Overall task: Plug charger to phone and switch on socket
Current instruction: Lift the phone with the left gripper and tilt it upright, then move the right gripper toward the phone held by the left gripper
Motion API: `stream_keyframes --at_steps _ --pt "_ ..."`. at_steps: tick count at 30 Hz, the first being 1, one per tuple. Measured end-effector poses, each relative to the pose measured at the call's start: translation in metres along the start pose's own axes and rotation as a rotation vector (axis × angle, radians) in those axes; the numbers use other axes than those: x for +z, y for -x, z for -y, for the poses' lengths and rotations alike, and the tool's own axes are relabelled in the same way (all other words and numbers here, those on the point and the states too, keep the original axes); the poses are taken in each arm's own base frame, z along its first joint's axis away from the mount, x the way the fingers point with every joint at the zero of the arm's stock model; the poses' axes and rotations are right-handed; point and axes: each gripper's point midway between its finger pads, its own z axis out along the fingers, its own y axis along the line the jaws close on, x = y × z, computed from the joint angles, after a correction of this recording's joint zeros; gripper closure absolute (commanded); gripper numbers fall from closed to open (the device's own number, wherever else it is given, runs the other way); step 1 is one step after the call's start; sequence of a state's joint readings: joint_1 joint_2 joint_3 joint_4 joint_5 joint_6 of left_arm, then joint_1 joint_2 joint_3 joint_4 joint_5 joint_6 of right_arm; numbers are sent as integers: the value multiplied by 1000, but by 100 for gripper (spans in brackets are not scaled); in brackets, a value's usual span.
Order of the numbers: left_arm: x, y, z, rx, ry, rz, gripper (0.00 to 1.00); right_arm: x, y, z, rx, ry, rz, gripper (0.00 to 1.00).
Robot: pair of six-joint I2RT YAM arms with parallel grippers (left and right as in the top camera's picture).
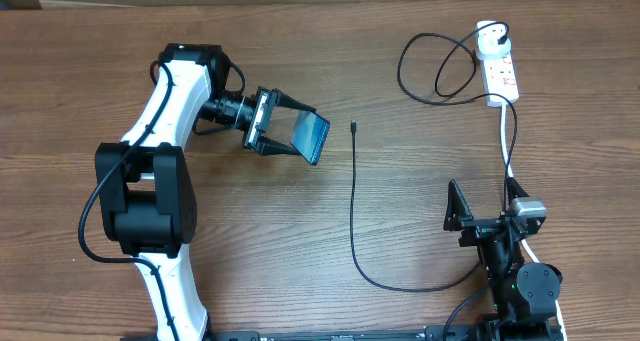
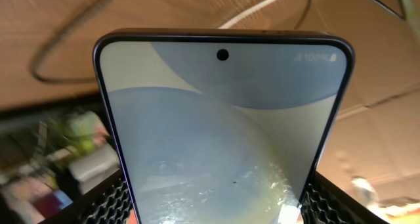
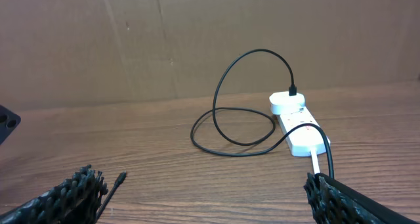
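My left gripper point(image 1: 315, 137) is shut on the phone point(image 1: 311, 136), a slim handset with a teal-blue lit screen, held off the table left of centre. In the left wrist view the phone point(image 2: 223, 132) fills the frame, clamped at its sides by the meshed pads point(image 2: 111, 204). The charger's black connector tip point(image 1: 354, 127) lies on the wood just right of the phone. Its thin cable point(image 1: 352, 211) runs toward me, curves right, and loops back to the round white adapter point(image 1: 490, 43) plugged into the socket point(image 1: 503, 78). My right gripper point(image 1: 485, 203) stands open and holds nothing, with the tip point(image 3: 121, 178) well off to its left.
The socket's white cord point(image 1: 508, 146) runs down the right side past my right arm. The right wrist view shows the socket point(image 3: 305, 135) with the adapter point(image 3: 287, 104) on top, in front of a brown cardboard wall point(image 3: 131, 46). The charger's cable lies on the wood between the two arms.
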State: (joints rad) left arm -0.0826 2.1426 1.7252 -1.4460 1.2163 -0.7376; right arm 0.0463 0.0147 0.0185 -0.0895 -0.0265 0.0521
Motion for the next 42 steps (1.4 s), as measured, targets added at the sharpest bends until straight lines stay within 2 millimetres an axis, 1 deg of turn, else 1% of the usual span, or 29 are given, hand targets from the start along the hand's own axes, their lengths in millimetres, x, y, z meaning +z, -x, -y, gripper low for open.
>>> stream_keyframes --at_steps 6,12,15,21,25,29,32,34,36,38,40,42 --pt "-1 -10 10 -63 -58 -57 96 0 0 0 0 0 0 0" --pt "-4 -26 28 -94 -160 -161 96 0 0 0 0 0 0 0" --pt "-6 -31 33 -111 -186 -190 96 0 0 0 0 0 0 0" --pt "-7 -34 37 -116 -206 -211 96 0 0 0 0 0 0 0" --pt "-10 -33 37 -111 -215 -209 96 0 0 0 7 1 0 0" --pt "-16 -28 36 -109 -218 -189 96 0 0 -1 56 7 -1 0" --pt "-20 -22 33 -107 -211 -160 96 0 -2 -7 103 43 -11 0" --pt "-21 -18 29 -108 -194 -136 96 0 -7 -13 127 73 -38 0" --pt "-22 -13 25 -110 -175 -111 96 1 -16 -17 146 90 -101 0" --pt "-22 -10 22 -111 -157 -92 96 0 -19 -19 163 95 -166 0" --pt "-21 -8 19 -106 -143 -77 96 0 -11 -22 176 95 -214 0" --pt "-21 -5 18 -88 -134 -61 96 3 7 -27 184 101 -255 0"
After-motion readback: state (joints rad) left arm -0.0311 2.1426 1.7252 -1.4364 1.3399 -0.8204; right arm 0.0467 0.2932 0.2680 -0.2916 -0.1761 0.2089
